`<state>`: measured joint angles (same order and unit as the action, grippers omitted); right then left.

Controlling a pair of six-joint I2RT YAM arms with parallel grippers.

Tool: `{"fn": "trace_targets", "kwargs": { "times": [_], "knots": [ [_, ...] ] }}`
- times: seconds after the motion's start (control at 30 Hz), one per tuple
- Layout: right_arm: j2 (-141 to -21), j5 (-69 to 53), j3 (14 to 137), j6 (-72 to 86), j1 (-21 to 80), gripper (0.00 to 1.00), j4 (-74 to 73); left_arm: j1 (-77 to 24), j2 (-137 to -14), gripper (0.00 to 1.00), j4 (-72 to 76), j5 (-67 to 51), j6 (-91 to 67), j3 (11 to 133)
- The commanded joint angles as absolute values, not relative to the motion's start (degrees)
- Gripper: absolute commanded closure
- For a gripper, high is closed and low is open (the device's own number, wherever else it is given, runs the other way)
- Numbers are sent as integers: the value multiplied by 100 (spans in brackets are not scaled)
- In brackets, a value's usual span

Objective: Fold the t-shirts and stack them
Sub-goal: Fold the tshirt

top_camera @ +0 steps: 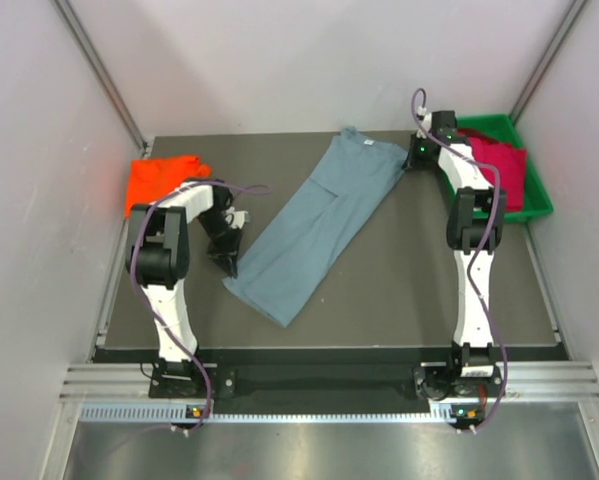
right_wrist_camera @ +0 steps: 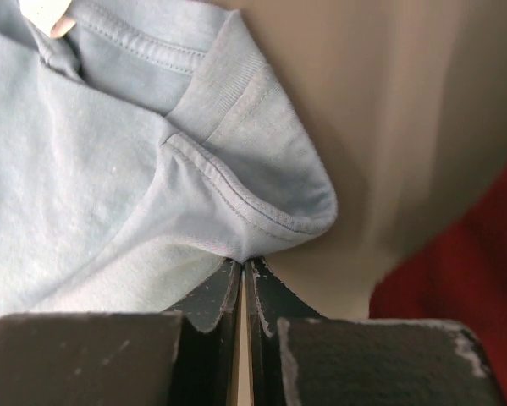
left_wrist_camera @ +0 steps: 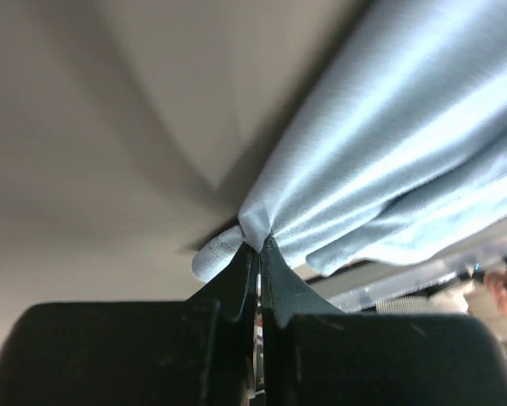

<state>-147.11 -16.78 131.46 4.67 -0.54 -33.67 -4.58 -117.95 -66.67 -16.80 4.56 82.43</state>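
A slate blue-grey t-shirt (top_camera: 319, 220) lies stretched diagonally across the dark table, folded lengthwise. My left gripper (top_camera: 229, 262) is shut on its lower left edge; the pinched cloth (left_wrist_camera: 338, 169) shows in the left wrist view. My right gripper (top_camera: 414, 155) is shut on its upper right shoulder, near the collar (right_wrist_camera: 194, 169). An orange-red t-shirt (top_camera: 159, 180) lies folded at the far left of the table. Crimson t-shirts (top_camera: 499, 170) lie in the green bin.
The green plastic bin (top_camera: 534, 195) stands at the far right of the table, behind my right arm. White walls close in the table on the left, back and right. The crimson cloth shows at the right edge of the right wrist view (right_wrist_camera: 473, 288).
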Motion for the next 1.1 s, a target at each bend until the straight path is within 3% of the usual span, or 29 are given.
{"fn": "trace_targets", "kwargs": {
  "times": [0.0, 0.37, 0.8, 1.07],
  "knots": [
    [-14985, -1494, 13728, 387, -44, 99, -2804, -685, -11426, 100, -7110, -1986, 501, 8060],
    [-15293, -1721, 14370, 817, -44, 100, -2092, -1581, -11408, 100, -7058, -2381, 466, 7963],
    [-15381, -2039, 14405, 1186, 606, 100, -1846, -2890, -11514, 100, -7075, -3278, 378, 8156],
    [-15311, -1811, 14388, 1002, 554, 100, -1986, -3296, -11549, 100, -6996, -3226, 334, 8297]
  ]
}}
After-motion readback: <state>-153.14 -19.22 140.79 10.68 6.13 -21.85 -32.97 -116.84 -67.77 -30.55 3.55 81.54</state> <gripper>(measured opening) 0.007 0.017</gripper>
